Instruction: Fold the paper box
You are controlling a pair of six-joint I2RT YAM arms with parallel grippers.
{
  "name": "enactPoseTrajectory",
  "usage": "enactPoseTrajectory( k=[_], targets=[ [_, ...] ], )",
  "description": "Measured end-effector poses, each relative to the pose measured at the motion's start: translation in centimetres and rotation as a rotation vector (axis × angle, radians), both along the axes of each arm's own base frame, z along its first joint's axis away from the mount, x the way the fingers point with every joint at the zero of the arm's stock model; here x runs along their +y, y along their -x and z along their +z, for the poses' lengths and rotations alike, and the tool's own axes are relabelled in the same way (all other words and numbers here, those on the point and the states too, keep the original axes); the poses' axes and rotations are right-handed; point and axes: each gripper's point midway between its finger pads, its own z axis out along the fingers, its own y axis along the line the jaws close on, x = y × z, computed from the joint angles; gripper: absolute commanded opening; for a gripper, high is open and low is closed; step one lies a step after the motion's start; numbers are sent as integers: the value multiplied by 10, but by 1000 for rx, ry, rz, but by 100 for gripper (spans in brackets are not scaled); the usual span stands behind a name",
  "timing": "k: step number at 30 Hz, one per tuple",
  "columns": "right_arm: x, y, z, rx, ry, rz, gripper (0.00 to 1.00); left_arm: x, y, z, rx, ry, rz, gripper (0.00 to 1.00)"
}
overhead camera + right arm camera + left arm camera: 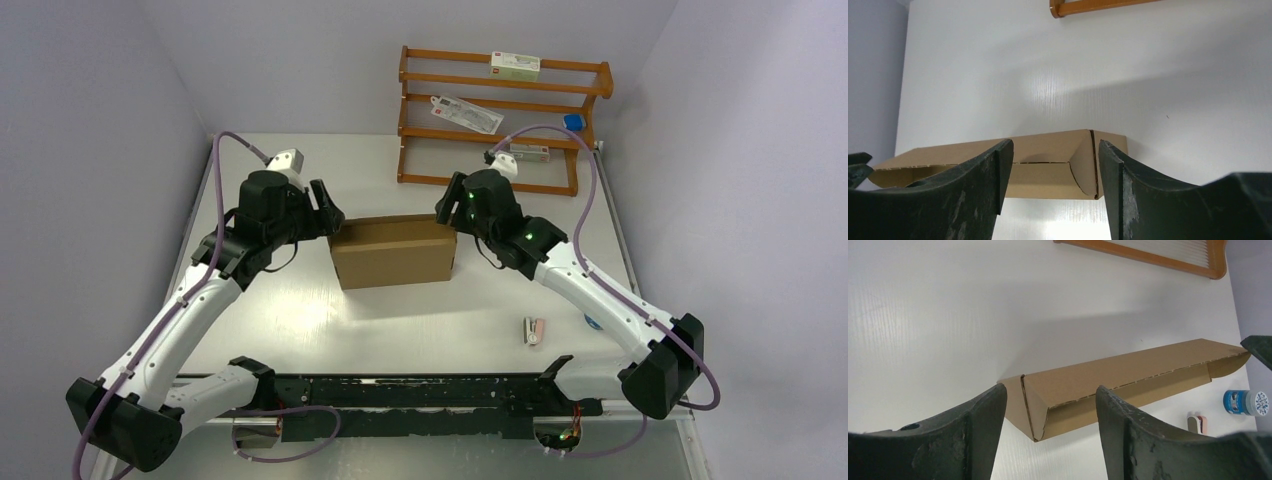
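Observation:
The paper box (393, 251) is plain brown cardboard, folded into a long box still open at the top, on the table's middle. My left gripper (333, 212) is open at its far left corner, jaws apart with the box corner (1040, 405) between and beyond them. My right gripper (450, 207) is open at the far right corner, and the box end (1083, 162) shows between its jaws. Neither gripper holds anything. In each wrist view the other gripper's tip shows at the box's far end.
A wooden rack (500, 120) with small cartons and packets stands at the back right. A small pink and white item (534, 331) lies near the front right. A blue-capped item (1245, 402) lies on the table's right side. Grey walls close both sides.

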Motion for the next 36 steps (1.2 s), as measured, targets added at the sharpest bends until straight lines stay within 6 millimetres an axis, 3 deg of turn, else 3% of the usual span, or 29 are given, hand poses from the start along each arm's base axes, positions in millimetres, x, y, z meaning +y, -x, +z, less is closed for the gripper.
enactPoseTrajectory(
  k=[9, 16, 22, 26, 31, 36],
  targets=[
    [-3, -4, 7, 8, -109, -52, 57, -7, 1, -2, 21, 39, -29, 57],
    [1, 1, -15, 58, -139, -47, 42, -13, 6, -23, 73, 59, -45, 41],
    [-1, 4, -19, 29, -180, -31, 35, -11, 9, -43, 115, 72, -37, 28],
    [-2, 6, -21, -5, -191, -17, 32, -11, 7, -43, 96, 82, -38, 23],
    [-4, 9, -24, -57, -203, 1, 31, -11, 9, -45, 43, 88, -55, 29],
    [-6, 11, -27, -81, -201, 8, 31, -12, 10, -45, 9, 87, -79, 53]
  ],
)
